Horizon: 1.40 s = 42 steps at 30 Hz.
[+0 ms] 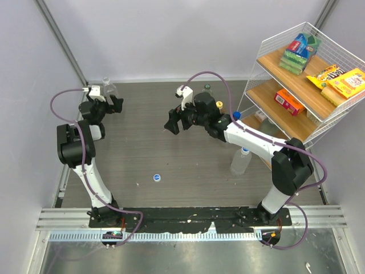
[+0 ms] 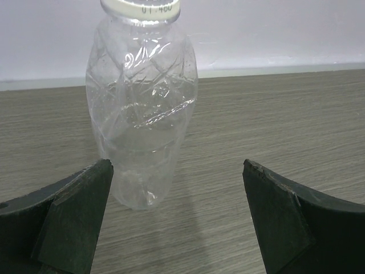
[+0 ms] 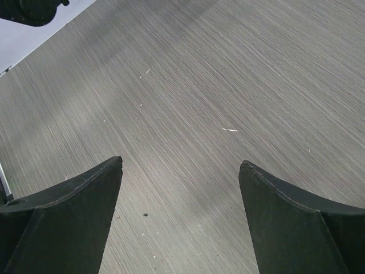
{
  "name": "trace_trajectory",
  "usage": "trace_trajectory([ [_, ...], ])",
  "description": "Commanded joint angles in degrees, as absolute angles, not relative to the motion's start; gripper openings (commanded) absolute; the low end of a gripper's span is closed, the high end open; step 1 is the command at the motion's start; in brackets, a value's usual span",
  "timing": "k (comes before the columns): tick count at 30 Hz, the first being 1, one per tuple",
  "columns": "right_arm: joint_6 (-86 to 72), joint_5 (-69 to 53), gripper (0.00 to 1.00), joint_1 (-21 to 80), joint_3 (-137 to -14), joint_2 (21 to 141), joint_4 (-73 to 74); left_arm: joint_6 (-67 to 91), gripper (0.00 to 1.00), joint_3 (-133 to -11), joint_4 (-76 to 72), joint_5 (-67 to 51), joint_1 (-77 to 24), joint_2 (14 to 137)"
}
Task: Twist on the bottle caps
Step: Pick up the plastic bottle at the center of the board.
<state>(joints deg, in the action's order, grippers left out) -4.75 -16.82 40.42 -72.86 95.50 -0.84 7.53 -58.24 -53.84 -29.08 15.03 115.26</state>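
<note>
Risk: bottle (image 2: pixel 142 114), thin-walled and apparently empty, stands just ahead of L pincer (image 2: pixel 177 165), left of ctr. An off-ctr squeeze may tip or dent it. Its cap (image 2: pixel 140 7) is off. Both pincers released, nothing held. R pincer (image 3: pixel 181 162) hangs over bare table (image 3: pixel 228 68). Loose cap (image 1: pixel 156 177) lies well apart, off its side.

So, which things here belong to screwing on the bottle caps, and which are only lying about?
For the job:
far-left clear bottle
clear bottle near the rack
white-and-blue cap
yellow cap
blue cap

Only lying about:
wire rack
snack boxes on it
</note>
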Motion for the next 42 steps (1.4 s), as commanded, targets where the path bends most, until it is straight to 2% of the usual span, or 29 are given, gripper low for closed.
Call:
trace_trajectory([
  [1,-2.8,-15.6,0.87,40.5,-75.4,92.6,-0.9,9.1,1.0,-58.8,-65.0,-28.3,15.6,118.1],
  [8,-1.5,-14.6,0.87,40.6,-75.4,92.3,-0.4,11.2,1.0,-60.4,-71.4,-27.0,15.6,122.1],
  [21,-0.4,-13.7,0.88,40.5,-76.6,91.8,1.5,10.3,0.97,-63.1,-69.7,-26.8,15.7,123.5],
  [25,-0.4,-13.0,0.87,40.5,-76.5,91.2,1.5,10.0,0.88,-63.6,-68.9,-28.0,15.7,123.6],
  [33,1.3,-11.2,0.87,40.4,-75.8,89.1,1.1,9.8,0.78,-63.7,-68.6,-28.6,15.7,123.5],
  [37,1.9,-9.5,0.87,40.5,-75.1,87.3,1.1,10.5,0.64,-65.7,-65.3,-27.0,15.7,123.8],
  [42,3.0,-8.4,0.87,40.5,-73.7,84.9,1.8,10.1,0.62,-64.0,-67.3,-28.5,15.8,123.2],
])
